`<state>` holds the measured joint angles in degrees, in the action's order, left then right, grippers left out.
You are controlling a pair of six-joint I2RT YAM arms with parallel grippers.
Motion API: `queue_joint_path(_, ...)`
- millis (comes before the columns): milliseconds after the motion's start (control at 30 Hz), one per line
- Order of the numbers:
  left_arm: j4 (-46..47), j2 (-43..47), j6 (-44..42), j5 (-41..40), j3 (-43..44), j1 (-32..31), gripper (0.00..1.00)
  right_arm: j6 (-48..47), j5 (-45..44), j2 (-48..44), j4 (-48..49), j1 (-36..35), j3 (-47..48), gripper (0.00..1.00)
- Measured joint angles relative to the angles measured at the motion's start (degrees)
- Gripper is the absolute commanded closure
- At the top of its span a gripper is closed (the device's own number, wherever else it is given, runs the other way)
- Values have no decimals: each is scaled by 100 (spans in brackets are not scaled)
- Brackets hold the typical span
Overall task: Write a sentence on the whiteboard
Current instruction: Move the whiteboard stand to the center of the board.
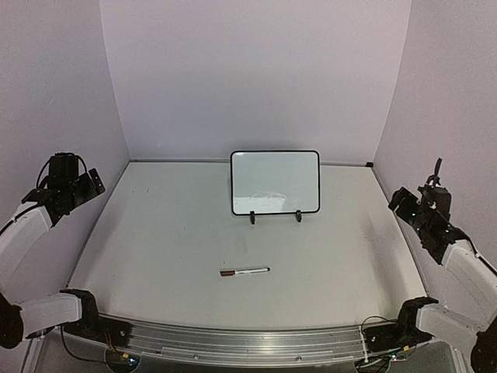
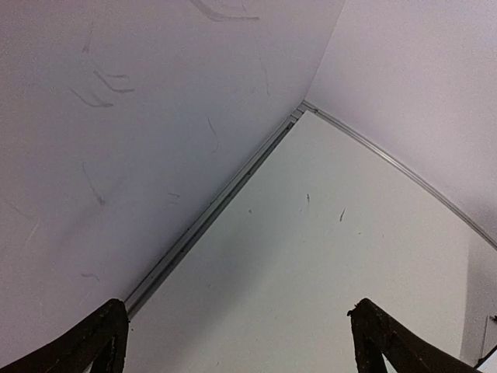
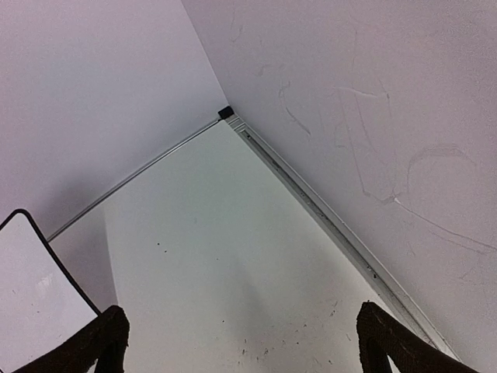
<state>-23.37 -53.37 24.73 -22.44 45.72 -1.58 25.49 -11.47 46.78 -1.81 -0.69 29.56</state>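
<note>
Two grippers are in view, each off to its own side and well apart from the objects on the table.

1. Left gripper (image 1: 74, 185): positioned at the left edge of the white matte table (image 1: 155, 249), close to the left wall. In its wrist view the dark fingers (image 2: 93, 342) are spread wide, and only bare table and the seam at the foot of the wall show between them.

2. Right gripper (image 1: 429, 198): positioned at the right edge, close to the right wall. Its dark fingers (image 3: 388, 342) are likewise spread wide, with lightly specked table surface between them.

3. Task item: the small rectangular glossy whiteboard (image 1: 275, 183), with a thin black rounded-corner frame, stands at the far middle of the table, near the back wall. It is upright on two small black clip feet (image 1: 251, 218), long side horizontal, face towards the arms. A faint grey smudge sits low on its face; whether it is writing cannot be told. One corner of the board shows at the lower left of the right wrist view.

4. Other items: a slim white marker pen (image 1: 245, 271) with a dark end lies flat on the table, nearer the arms than the board and well apart from it, dark end to the left. The pale lilac walls (image 2: 116, 116) carry scuff marks. A metal rail (image 1: 233, 336) runs along the near edge.
</note>
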Motion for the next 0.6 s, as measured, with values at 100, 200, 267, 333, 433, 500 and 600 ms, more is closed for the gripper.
queue_joint_path(100, -312, -132, 53, 128, 190, 1, 0, -45, 346, 55, -103, 0, 85, 2)
queue_joint_path(200, -500, -291, -28, 655, 458, 2, 0, -163, 784, 133, -264, 0, 252, 2)
queue_joint_path(267, -546, -458, -105, 1261, 671, 0, 0, -260, 1083, 245, -414, 0, 451, 2)
queue_joint_path(333, -586, -588, -163, 1824, 833, -14, 0, -343, 1335, 351, -549, -5, 634, 2)
queue_joint_path(433, -875, -741, -243, 2571, 1130, -78, 0, -422, 1626, 560, -760, -98, 902, 6)
queue_joint_path(500, -1241, -896, -368, 2941, 1551, -115, 0, -440, 1715, 738, -887, -257, 1036, 8)
queue_joint_path(600, -1657, -1032, -629, 3287, 2215, -127, 0, -493, 1753, 1180, -1082, -760, 1241, 13)
